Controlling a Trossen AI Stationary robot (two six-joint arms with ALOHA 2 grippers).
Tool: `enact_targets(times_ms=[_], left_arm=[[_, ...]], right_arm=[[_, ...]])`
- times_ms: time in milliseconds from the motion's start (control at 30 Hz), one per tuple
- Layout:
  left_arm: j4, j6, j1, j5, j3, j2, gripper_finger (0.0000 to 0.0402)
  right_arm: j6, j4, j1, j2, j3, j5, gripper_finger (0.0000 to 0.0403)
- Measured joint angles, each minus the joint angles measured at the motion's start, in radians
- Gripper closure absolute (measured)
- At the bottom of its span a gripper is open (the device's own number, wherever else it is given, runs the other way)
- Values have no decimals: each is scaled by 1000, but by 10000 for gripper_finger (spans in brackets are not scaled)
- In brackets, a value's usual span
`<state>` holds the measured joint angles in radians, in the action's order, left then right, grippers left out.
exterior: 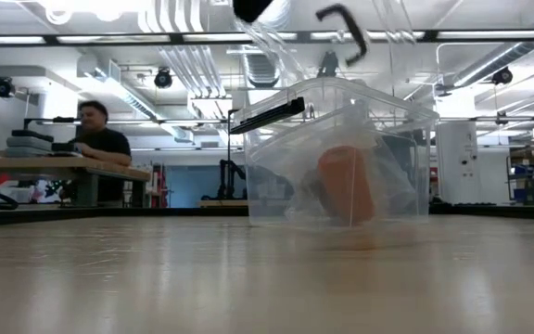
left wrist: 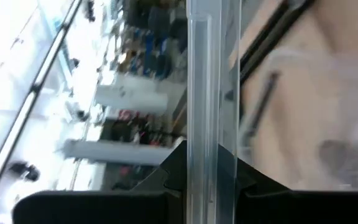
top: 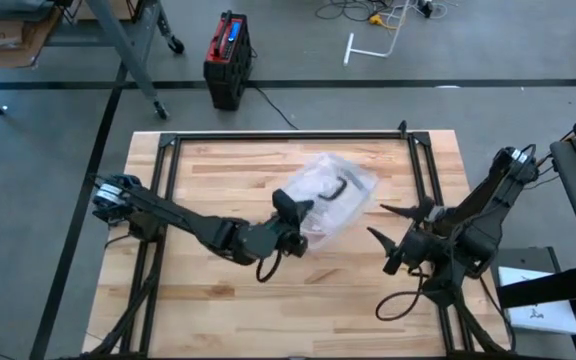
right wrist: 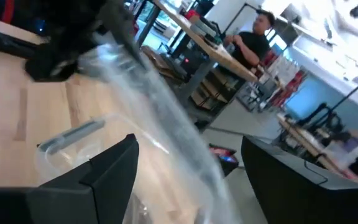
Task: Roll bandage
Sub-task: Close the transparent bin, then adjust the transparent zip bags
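I see the bandage (exterior: pixel 346 186) only in the low view: an orange roll standing upright, long axis vertical, inside the clear box (exterior: pixel 341 153) at mid-table. From above I see just clear plastic and a dark hooked piece held over the box. My left gripper (top: pixel 290 215) reaches in high from the left, arm stretched across the table, jaws clamped on a clear plastic edge (left wrist: pixel 211 93) (its wrist view shows this best). My right gripper (top: pixel 400 232) sits just right of the box, jaws spread, holding nothing.
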<state>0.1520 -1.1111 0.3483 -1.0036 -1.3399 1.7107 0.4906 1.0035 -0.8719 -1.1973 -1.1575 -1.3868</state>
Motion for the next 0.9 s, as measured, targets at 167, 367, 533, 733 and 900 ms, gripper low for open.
enact_targets(times_ms=[167,367,533,733,900], left_arm=[[55,-5,2,-38,-16,-64,366],[-64,291,0,-54,70,-233,366],[-274,583,27,-153,249,-431,366],[-458,810,91,-234,476,-611,366],[-464,838,88,-152,622,-665,362]], right_arm=[[96,-44,29,10,60,55,135],[144,-141,188,-3,67,296,151],[142,-212,349,-18,66,542,151],[12,-329,502,-107,24,794,150],[-45,-249,624,-272,-120,896,149]])
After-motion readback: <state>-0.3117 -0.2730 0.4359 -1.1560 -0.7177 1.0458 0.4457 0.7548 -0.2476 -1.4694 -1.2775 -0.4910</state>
